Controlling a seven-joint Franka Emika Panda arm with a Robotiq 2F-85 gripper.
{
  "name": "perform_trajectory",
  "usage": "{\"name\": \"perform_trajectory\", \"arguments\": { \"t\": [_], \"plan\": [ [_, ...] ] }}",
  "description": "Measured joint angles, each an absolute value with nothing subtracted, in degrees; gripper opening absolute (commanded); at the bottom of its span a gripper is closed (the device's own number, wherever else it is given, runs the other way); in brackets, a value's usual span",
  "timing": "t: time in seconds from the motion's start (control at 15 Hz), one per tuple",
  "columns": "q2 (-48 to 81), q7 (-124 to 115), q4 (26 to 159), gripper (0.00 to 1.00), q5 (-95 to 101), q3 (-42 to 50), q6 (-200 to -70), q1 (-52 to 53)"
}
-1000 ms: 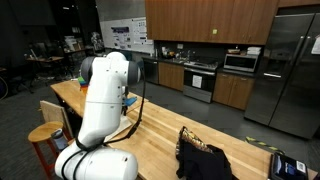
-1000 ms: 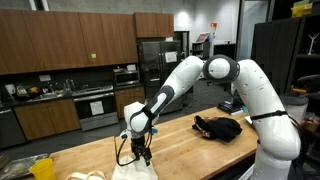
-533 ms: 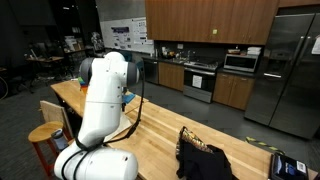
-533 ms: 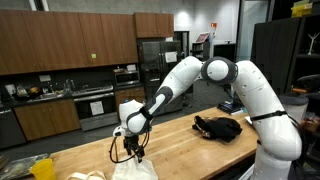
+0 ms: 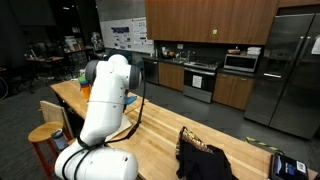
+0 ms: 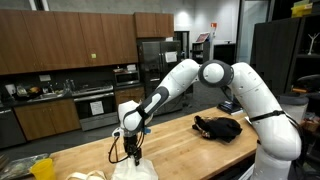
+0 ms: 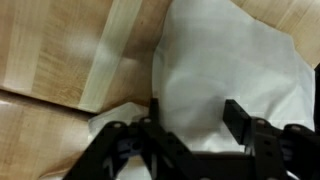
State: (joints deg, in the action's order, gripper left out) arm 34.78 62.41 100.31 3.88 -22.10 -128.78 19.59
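The arm has shifted sideways since a second ago; the gripper [image 6: 133,152] now sits on the cloth [image 7: 235,60] at the table's [image 6: 190,146] edge, jaws spread astride a fold; I'd close slowly, gathering fabric, not scraping wood.

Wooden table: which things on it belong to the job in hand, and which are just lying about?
In hand:
- gripper, fingers apart, low over the cloth
- white cloth, crumpled at one end of the table

Lying about:
- black cloth, further along the table, apart from the gripper
- stool beside the table
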Motion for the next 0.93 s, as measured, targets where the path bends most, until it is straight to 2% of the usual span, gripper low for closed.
{"name": "perform_trajectory", "arguments": {
  "t": [0.27,0.33,0.67,0.93],
  "plan": [
    [35.84,62.4,98.8,0.06,2.99,-22.05,-127.77,18.82],
    [35.89,62.38,98.53,0.01,2.99,-22.0,-127.73,18.6],
    [34.46,61.06,96.08,0.01,2.93,-21.63,-125.95,16.97],
    [28.01,58.4,96.33,0.01,2.93,-20.14,-128.81,14.49]
  ]
}}
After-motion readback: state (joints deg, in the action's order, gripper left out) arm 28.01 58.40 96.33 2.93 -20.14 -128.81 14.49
